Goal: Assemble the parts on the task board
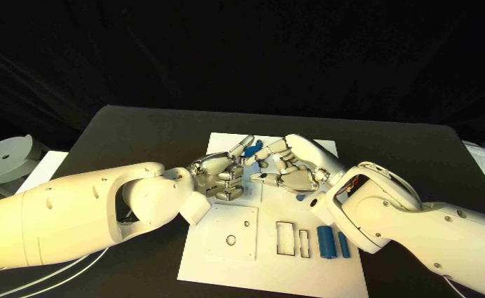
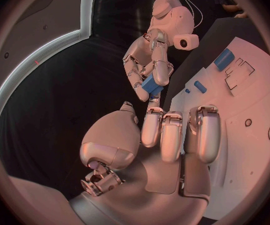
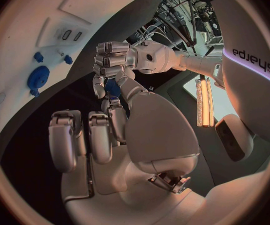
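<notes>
Both hands are up over the middle of the task board [image 1: 272, 270], fingertips nearly meeting. The right hand [image 1: 293, 168] pinches a small blue part [image 2: 151, 85] between thumb and fingers — a smooth, blocky piece, plastic-looking, mostly hidden by the silver fingertips. The left wrist view shows that grip plainly, with the blue poking out below the curled fingers. The left hand [image 1: 217, 175] sits just beside it, fingers bent in toward the same spot; the right wrist view shows blue [image 3: 113, 87] right at its fingertips too, but whether it actually holds the piece I cannot tell.

Out from the hands now: beside the right forearm, near the board's front edge, two blue cylinders [image 1: 333, 241] lie side by side, not quite touching, matte and rounded. Just beside them are two narrow rectangular slots [image 1: 294, 236] cut in the board. Past the fingertips, at the board's far end, another blue piece [image 1: 253, 149] peeks out. The board itself is a flat white plate with a few small round holes, lying on the black table [image 1: 132, 137].
</notes>
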